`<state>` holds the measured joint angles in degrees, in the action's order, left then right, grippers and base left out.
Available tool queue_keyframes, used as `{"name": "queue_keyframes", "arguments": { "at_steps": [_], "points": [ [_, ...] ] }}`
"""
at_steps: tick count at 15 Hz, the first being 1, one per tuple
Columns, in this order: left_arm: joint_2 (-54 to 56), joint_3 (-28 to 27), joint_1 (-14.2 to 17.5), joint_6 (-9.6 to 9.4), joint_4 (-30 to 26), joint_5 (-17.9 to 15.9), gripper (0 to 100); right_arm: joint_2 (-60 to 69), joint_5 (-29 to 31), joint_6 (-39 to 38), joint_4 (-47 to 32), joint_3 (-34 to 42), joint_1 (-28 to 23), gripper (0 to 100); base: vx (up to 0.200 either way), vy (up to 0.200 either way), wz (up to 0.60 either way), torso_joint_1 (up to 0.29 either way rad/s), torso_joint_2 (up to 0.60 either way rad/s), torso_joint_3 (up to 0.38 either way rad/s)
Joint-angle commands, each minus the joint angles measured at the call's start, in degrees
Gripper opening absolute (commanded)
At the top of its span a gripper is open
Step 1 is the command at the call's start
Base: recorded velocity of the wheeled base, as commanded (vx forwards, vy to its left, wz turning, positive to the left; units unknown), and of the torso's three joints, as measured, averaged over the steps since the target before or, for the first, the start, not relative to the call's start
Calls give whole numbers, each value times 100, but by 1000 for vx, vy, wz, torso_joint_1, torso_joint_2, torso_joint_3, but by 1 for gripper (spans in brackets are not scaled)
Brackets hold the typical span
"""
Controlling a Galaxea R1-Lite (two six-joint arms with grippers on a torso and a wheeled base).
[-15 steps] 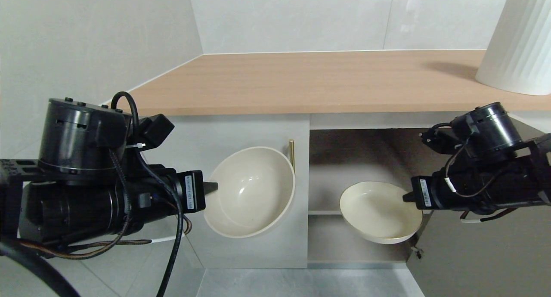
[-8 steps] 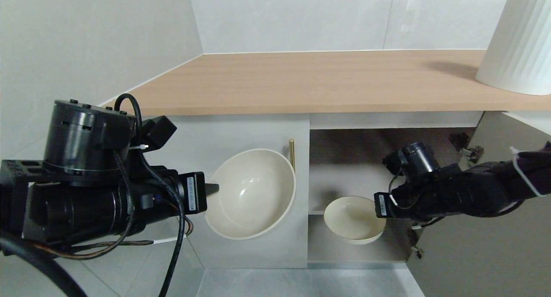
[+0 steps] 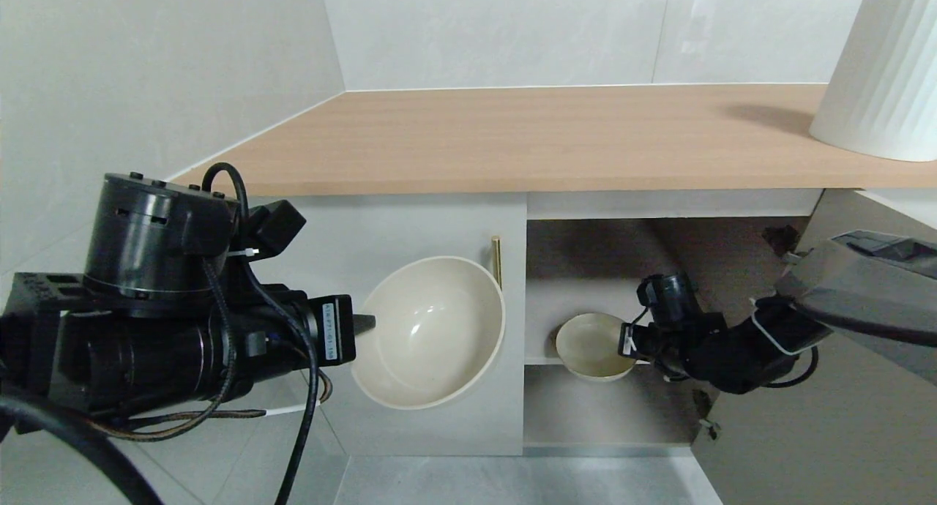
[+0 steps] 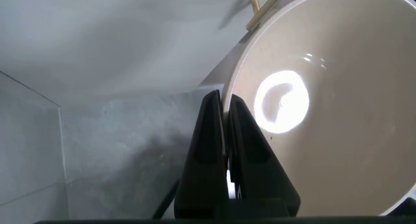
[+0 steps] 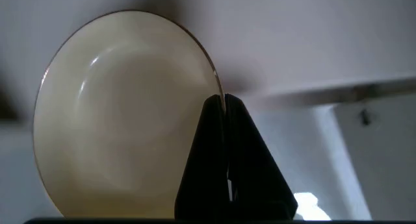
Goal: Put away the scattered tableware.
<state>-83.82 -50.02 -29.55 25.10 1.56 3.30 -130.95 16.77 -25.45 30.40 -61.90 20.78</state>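
Head view: my right gripper [image 3: 626, 342] is inside the open grey cupboard [image 3: 585, 271] under the wooden counter [image 3: 512, 139]. Its jaws are pinched on the rim of a small shallow cream bowl [image 3: 591, 345]. The bowl is over the cupboard's inner shelf [image 3: 538, 361], and I cannot tell whether it touches. My left gripper [image 3: 362, 320] waits outside the cupboard, in front of its closed door. It is clamped on the rim of a large cream ceramic bowl [image 3: 428, 333], which is tilted with its hollow facing me, just below the brass bar handle [image 3: 496, 260]. A white ribbed shade [image 3: 882, 73] stands on the counter above the cupboard.

To do this step well, I would level the small bowl and lower it until the shelf takes its weight. Only then would I part the jaws, drawing straight back out of the cupboard.

A white label [image 3: 327, 331] sits on the left gripper's body, its print too small to read.

Left wrist view: the left gripper [image 4: 226, 130] has narrow jaws with the large bowl's [image 4: 325, 100] rim between them. No writing.

Right wrist view: the right gripper [image 5: 224, 113] nips the small bowl's [image 5: 123, 113] edge against the cupboard's pale wall. No writing.
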Motion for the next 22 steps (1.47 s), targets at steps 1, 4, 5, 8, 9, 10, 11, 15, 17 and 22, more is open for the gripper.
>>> {"name": "queue_keyframes", "arguments": {
  "at_steps": [1,4,5,8,9,10,11,15,17,22],
  "points": [
    [-82,1,-7,4,2,4,0,-633,309,-3,203,-331,-224,0,0,0,0,0,0,0],
    [-117,1,-33,4,2,4,0,-888,450,-3,203,-753,-479,0,0,0,0,0,0,0],
    [-134,1,-42,4,2,4,0,-959,493,-30,203,-902,-540,0,0,0,0,0,0,0],
    [-143,1,-42,4,2,4,0,-1090,555,-153,194,-1175,-584,0,0,0,0,0,0,0],
    [-143,1,-42,4,2,4,0,-1117,564,-153,194,-1210,-584,0,0,0,0,0,0,0],
    [-143,1,-42,4,2,4,0,-1126,564,-153,203,-1245,-584,0,0,0,0,0,0,0],
    [-143,1,-42,4,2,4,0,-1143,564,-153,194,-1307,-584,0,0,0,0,0,0,0],
    [-143,1,-42,4,2,4,0,-1161,564,-162,194,-1386,-637,100,0,0,0,0,0,0],
    [-152,1,-42,4,2,4,0,-1126,564,-206,194,-1359,-628,100,0,0,0,0,0,0],
    [-293,18,-174,-32,11,30,0,166,-104,-285,1,-243,-224,100,0,0,0,0,0,0]
  ]
}}
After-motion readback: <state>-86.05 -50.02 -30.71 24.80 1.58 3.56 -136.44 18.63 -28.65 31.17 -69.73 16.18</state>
